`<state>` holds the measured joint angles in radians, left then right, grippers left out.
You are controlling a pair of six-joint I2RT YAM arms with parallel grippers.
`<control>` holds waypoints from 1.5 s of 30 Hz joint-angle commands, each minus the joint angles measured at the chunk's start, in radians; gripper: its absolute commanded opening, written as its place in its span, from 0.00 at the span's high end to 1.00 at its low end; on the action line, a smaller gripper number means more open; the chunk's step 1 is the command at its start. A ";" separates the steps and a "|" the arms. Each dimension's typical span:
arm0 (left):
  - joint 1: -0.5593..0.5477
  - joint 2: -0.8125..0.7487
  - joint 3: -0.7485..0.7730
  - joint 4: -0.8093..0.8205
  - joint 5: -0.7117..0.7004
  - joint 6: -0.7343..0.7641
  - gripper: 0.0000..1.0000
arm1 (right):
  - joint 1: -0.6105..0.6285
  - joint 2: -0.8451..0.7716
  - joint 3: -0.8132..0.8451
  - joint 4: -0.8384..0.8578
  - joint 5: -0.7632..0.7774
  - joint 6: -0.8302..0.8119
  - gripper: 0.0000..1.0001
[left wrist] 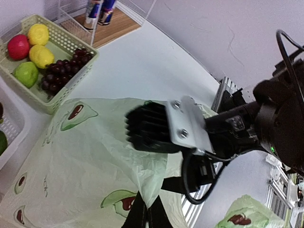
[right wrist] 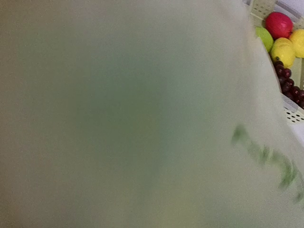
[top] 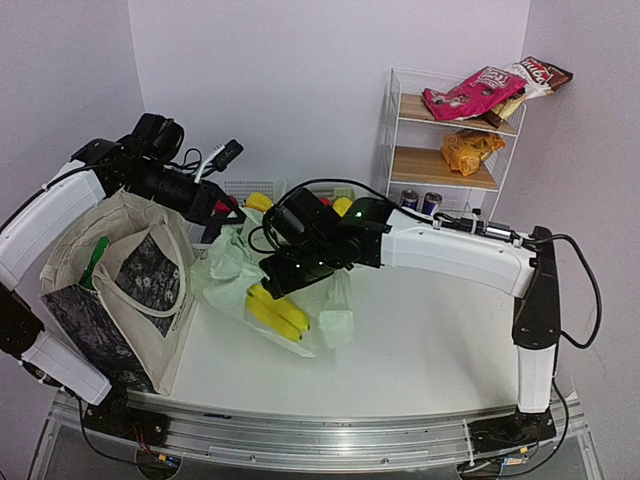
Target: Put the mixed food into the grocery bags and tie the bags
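Observation:
The pale-green plastic grocery bag (top: pixel 225 262) printed with avocados lies in the middle of the table with yellow bananas (top: pixel 280 312) showing through it. My left gripper (top: pixel 232 212) is shut on a pinched fold of that plastic bag (left wrist: pixel 85 156), seen at the fingertips (left wrist: pixel 148 211). My right gripper (top: pixel 283 280) reaches down at the bag's mouth above the bananas. Its fingers are hidden, and the bag's film (right wrist: pixel 142 118) blurs across most of its wrist view. The cream canvas tote (top: pixel 150 275) stands open at the left. The dark grapes (left wrist: pixel 61 71) lie in a green basket (left wrist: pixel 71 88).
A wire shelf (top: pixel 392 120) at the back right holds a pink crisp packet (top: pixel 470 92), an orange crisp packet (top: pixel 468 150) and two cans (top: pixel 421 201). The green basket also holds lemons, a lime and a red fruit. A white basket (left wrist: pixel 12 137) stands beside it.

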<state>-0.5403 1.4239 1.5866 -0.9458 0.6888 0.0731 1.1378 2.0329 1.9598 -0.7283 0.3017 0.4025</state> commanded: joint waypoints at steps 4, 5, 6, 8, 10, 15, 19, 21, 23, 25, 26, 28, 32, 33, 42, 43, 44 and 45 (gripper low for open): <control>0.084 -0.027 -0.040 -0.076 -0.032 -0.019 1.00 | -0.024 -0.094 0.111 0.026 -0.176 -0.167 0.22; 0.088 -0.032 -0.055 -0.077 -0.053 -0.014 1.00 | -0.034 -0.105 0.128 0.026 -0.204 -0.170 0.22; 0.092 -0.038 -0.064 -0.078 -0.078 -0.002 1.00 | -0.055 -0.120 0.148 0.024 -0.237 -0.165 0.23; 0.097 -0.059 -0.081 -0.070 -0.150 0.049 1.00 | -0.108 -0.145 0.181 0.022 -0.283 -0.132 0.24; 0.098 -0.109 -0.129 -0.019 -0.241 0.129 1.00 | -0.180 -0.163 0.185 0.021 -0.270 -0.071 0.26; 0.097 -0.241 -0.284 0.030 -0.251 0.351 1.00 | -0.276 -0.109 0.177 0.020 -0.073 -0.136 0.27; 0.097 -0.277 -0.323 -0.029 -0.170 0.424 1.00 | -0.325 0.029 0.262 0.018 -0.007 -0.212 0.32; 0.097 -0.286 -0.324 -0.042 -0.156 0.427 1.00 | -0.361 0.106 0.306 0.016 -0.014 -0.230 0.35; 0.097 -0.288 -0.325 -0.046 -0.147 0.418 1.00 | -0.401 0.194 0.354 0.016 -0.044 -0.252 0.37; 0.097 -0.283 -0.326 -0.045 -0.140 0.403 1.00 | -0.425 0.289 0.416 0.014 -0.077 -0.281 0.37; 0.097 -0.279 -0.326 -0.045 -0.137 0.394 1.00 | -0.436 0.335 0.451 0.013 -0.094 -0.293 0.37; 0.097 -0.266 -0.326 -0.044 -0.131 0.372 1.00 | -0.454 0.419 0.525 0.008 -0.135 -0.299 0.35; 0.097 -0.243 -0.323 -0.045 -0.117 0.338 1.00 | -0.490 0.529 0.620 0.007 -0.204 -0.253 0.25; 0.097 -0.238 -0.321 -0.045 -0.116 0.333 1.00 | -0.495 0.548 0.632 0.007 -0.207 -0.249 0.23; 0.097 -0.219 -0.319 -0.041 -0.119 0.314 1.00 | -0.501 0.655 0.672 0.006 -0.253 -0.207 0.16; 0.097 -0.219 -0.320 -0.040 -0.120 0.314 1.00 | -0.501 0.664 0.673 0.006 -0.261 -0.204 0.16; 0.097 -0.219 -0.321 -0.039 -0.122 0.313 1.00 | -0.501 0.671 0.672 0.005 -0.265 -0.200 0.17; 0.097 -0.220 -0.323 -0.038 -0.123 0.313 1.00 | -0.501 0.676 0.669 0.003 -0.259 -0.199 0.17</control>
<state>-0.4450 1.2048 1.2671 -0.9949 0.5495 0.3960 0.6279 2.6537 2.5971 -0.7278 0.0805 0.1790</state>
